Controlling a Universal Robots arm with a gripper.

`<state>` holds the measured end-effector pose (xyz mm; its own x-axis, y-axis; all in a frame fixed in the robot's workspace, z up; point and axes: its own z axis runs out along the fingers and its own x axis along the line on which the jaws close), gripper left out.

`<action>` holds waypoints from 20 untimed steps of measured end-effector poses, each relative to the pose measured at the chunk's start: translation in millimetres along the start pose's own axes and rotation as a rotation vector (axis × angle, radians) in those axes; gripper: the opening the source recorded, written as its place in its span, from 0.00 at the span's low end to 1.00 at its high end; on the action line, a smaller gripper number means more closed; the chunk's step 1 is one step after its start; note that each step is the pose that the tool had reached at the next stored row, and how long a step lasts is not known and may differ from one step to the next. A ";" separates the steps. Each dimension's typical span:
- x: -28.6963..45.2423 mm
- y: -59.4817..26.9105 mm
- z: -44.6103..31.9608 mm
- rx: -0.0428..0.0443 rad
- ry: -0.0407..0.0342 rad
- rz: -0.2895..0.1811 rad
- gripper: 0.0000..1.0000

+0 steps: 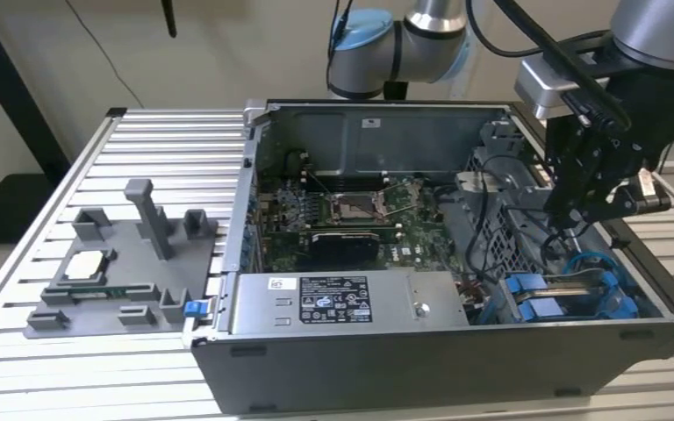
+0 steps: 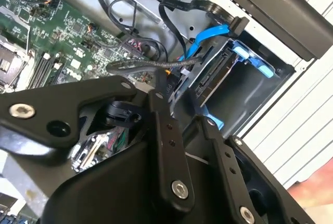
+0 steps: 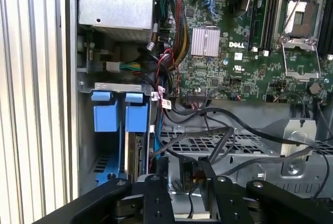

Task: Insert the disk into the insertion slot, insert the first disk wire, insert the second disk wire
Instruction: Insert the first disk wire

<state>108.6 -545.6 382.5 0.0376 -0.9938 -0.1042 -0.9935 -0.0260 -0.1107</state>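
**Blue-framed disk in the slot, gripper clamped on a wire beside it**

Silver metal of the disk [image 2: 212,81] shows edge-on in the second wrist view. It is clipped in its blue carrier and sits inside the slot [image 2: 260,94]. In the exterior view the slot lies at the near corner of the open case [image 1: 431,377], on the exterior view's right, with blue carrier parts showing in it.

The gripper [image 1: 571,230] hangs inside the case just above the slot's inner end. It is over the perforated cage wall [image 3: 234,146], between the motherboard [image 1: 349,219] and the case side. Its two black fingers [image 3: 156,195] are drawn in on a small black connector [image 3: 190,174], and dark leads rise from that connector across the cage wall. In the second wrist view a braided black wire [image 2: 140,66] runs up to the fingertips.

The disk is just beside the gripper and apart from it, and its end faces the fingers. I cannot tell whether the connector touches the disk yet. A blue cable [image 2: 205,41] arcs over the top of the disk to a black plug.

The power supply [image 1: 337,303] lies along the case's near wall, and the case stands on a slatted table [image 1: 32,368]
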 end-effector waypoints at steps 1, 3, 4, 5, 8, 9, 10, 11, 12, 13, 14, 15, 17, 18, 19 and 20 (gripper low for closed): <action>0.0 0.0 0.0 0.0000 0.0000 0.000 0.00; 0.0 0.0 0.0 0.0001 -0.0001 -0.001 0.00; 0.0 0.1 0.0 0.0001 0.0000 0.000 0.00; 0.0 0.0 0.0 0.0001 -0.0001 -0.001 0.00; 0.0 0.0 0.0 0.0000 -0.0001 -0.001 0.00; 0.0 0.1 0.0 0.0001 -0.0001 -0.001 0.00; 0.0 0.1 0.0 0.0001 -0.0001 -0.001 0.00; 0.0 0.1 0.0 0.0001 0.0000 -0.001 0.00; -0.1 0.1 0.1 0.0000 0.0011 -0.001 0.00; -0.1 0.0 0.1 -0.0001 0.0027 -0.001 0.00; 0.0 0.0 0.1 -0.0001 0.0040 -0.001 0.00; 0.0 0.1 0.1 -0.0001 0.0045 -0.001 0.00; 0.0 0.0 0.1 -0.0001 0.0046 -0.001 0.00; 0.0 0.0 0.1 -0.0001 0.0047 -0.001 0.00; 0.0 0.1 0.1 -0.0001 0.0047 -0.001 0.00; 0.0 0.0 0.1 -0.0001 0.0047 -0.001 0.00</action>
<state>108.6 -545.6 382.4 0.0382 -0.9943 -0.0994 -0.9935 -0.0271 -0.1107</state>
